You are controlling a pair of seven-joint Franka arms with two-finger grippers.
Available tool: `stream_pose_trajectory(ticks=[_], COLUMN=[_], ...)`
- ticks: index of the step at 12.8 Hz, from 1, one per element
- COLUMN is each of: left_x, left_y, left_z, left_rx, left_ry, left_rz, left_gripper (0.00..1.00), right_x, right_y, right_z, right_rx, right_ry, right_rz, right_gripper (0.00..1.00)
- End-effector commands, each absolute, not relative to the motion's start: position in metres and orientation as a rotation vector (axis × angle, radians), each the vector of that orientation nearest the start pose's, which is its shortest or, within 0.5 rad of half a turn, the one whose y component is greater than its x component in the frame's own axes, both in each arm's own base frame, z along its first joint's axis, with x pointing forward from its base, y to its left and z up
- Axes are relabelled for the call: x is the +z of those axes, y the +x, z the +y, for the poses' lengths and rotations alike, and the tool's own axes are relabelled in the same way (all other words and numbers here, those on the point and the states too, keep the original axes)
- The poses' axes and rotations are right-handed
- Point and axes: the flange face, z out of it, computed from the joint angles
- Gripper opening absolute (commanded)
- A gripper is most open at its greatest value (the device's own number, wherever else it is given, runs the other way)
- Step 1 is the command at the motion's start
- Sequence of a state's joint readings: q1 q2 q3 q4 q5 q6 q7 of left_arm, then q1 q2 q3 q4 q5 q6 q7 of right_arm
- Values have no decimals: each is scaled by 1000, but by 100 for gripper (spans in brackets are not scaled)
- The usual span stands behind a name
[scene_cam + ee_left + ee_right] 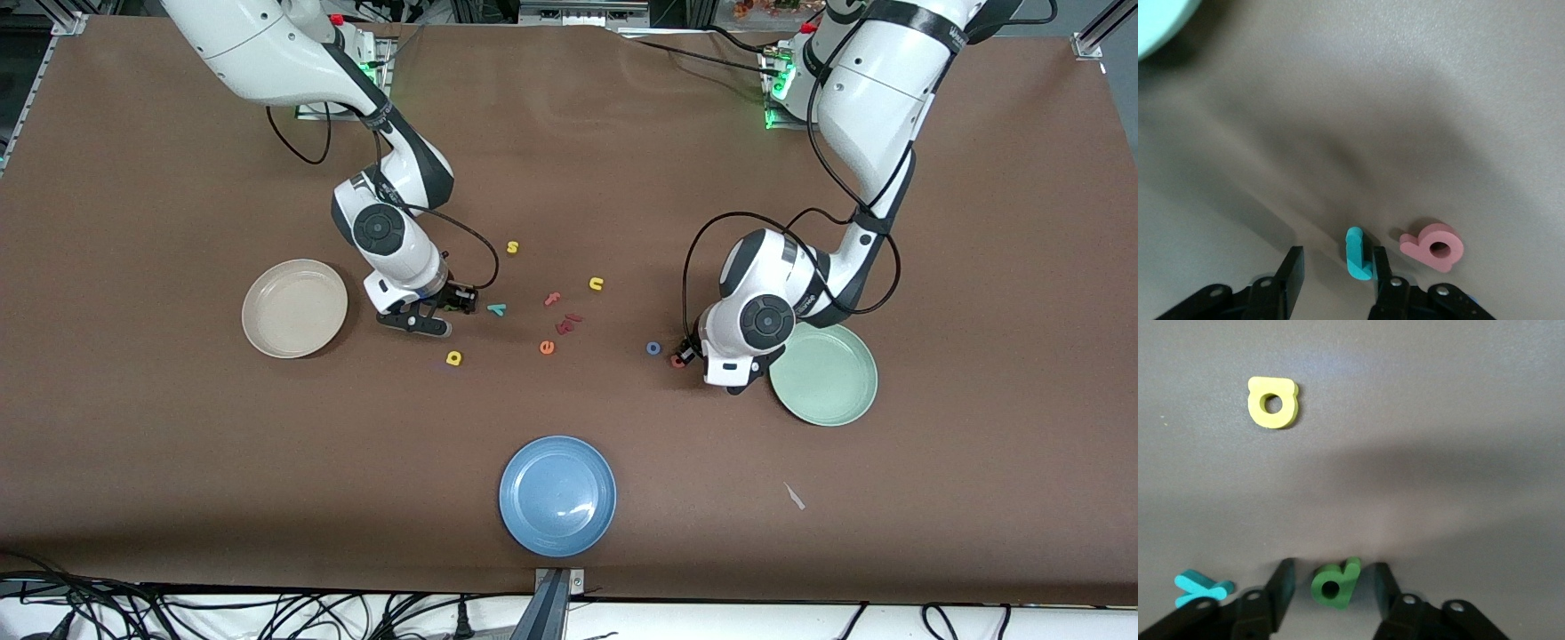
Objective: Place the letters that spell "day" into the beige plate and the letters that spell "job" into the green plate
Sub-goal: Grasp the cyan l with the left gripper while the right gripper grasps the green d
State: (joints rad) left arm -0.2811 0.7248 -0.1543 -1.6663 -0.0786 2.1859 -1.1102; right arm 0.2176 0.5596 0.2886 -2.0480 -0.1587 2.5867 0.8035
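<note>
Right gripper (1331,583): low at the surface (622,133), beside the beige plate (294,308) on the side toward the loose letters. Its jaws stand spread, one on each side of the green d (1335,585), with a gap visible on both sides; no contact shows. The teal y (1201,588) lies just outside one jaw. The yellow a (1273,402) lies flat ahead of the jaws, well apart from them.

Left gripper (1335,270): low at the surface, beside the green plate (827,378) on the side toward the loose letters. Its jaws stand spread. The teal j (1358,253) sits between them, against one jaw, with a clear gap to the second. The pink b (1435,247) lies just outside that same jaw. The blue o (653,348) lies near this gripper, toward the loose letters.

Both plates hold nothing.
</note>
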Motion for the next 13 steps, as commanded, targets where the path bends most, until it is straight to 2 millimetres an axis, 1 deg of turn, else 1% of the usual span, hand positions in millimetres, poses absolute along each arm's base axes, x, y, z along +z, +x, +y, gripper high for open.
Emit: stream_pose_trajectory(ticks=[1,2,4,5,6,7,9,10,12,13], left_x=[179,178,179,188,204,217,248,262,285,297], left_y=[595,595,596,597,600,600,611,615,621,624], left_z=[-275,-275,-274,-273,-269,-264,-236,-217,-172,-152], left_rx=[390,392,390,388,386,401,391,401,447,445], left_ry=[-2883,-2882,-2882,-2882,-2880,-2866,-2860,-2874,-2939,-2987], left_rz=[-1165,-1165,-1167,-1171,-1174,-1157,-1159,-1125,-960,-865], left_gripper=[14,2,0,0,0,0,0,0,0,0], right_x=[166,166,166,166,166,166,166,166,166,168], right_y=[520,520,519,518,518,518,519,519,520,521], right_z=[295,294,295,296,296,296,296,295,295,296], right_rx=[41,43,44,46,46,46,44,46,44,41], right_ry=[-3070,-3070,-3066,-3068,-3068,-3068,-3067,-3068,-3067,-3065], right_rz=[323,328,372,383,380,383,381,383,381,379], right_gripper=[48,47,44,43,41,37,27,22,12,8])
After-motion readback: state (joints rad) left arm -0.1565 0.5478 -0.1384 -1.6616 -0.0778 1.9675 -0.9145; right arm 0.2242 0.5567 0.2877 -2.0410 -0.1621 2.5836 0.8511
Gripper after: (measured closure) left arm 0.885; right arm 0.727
